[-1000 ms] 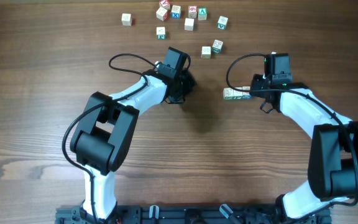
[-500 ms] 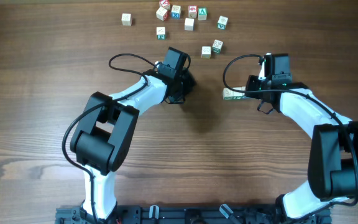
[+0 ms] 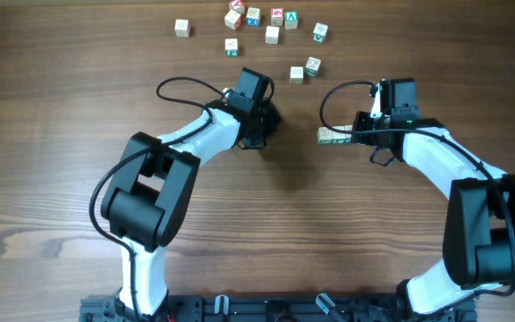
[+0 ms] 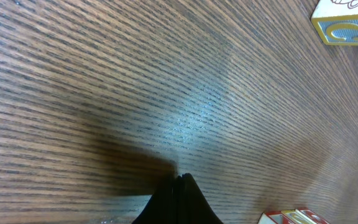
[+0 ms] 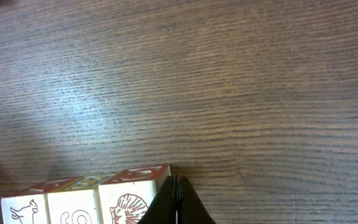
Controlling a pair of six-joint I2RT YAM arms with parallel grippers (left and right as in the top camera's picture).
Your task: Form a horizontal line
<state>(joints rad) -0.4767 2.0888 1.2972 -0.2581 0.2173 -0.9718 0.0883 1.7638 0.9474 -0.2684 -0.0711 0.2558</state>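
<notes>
The right tool [image 5: 176,198] is sitting pinched fully shut and holding nothing, its two fingers pressed together into one dark wedge. The horizontal line [image 5: 86,198] of three pale letter cubes is lying directly to that wedge's left in the right wrist view, and the nearest cube's end face is apparently touching the tip. From overhead the same row [image 3: 333,135] is lying mid-table, just beside the right tool [image 3: 358,135], with its long axis running left to right across the table. The tool is therefore standing at the row's right end, roughly on its axis and not alongside it. Any nudge from here would, I judge, be travelling along the row.

The left tool [image 4: 180,198] is also closed and empty, hovering over bare table [image 3: 52,179] well apart from the row. The right arm is clearly the nearer one.

The loose cubes [image 3: 275,22] are lying scattered near the far edge, apart from the row.

The bottom edge of the right wrist view is cutting off the lower parts of the row's cubes. The overhead view is showing them too small for reading their marks. The left tool's tip is hiding under its own body from above. Two cubes in the left wrist view, a yellow-framed one [image 4: 344,25] and a red-edged one [image 4: 288,217], are being clipped by the frame.
</notes>
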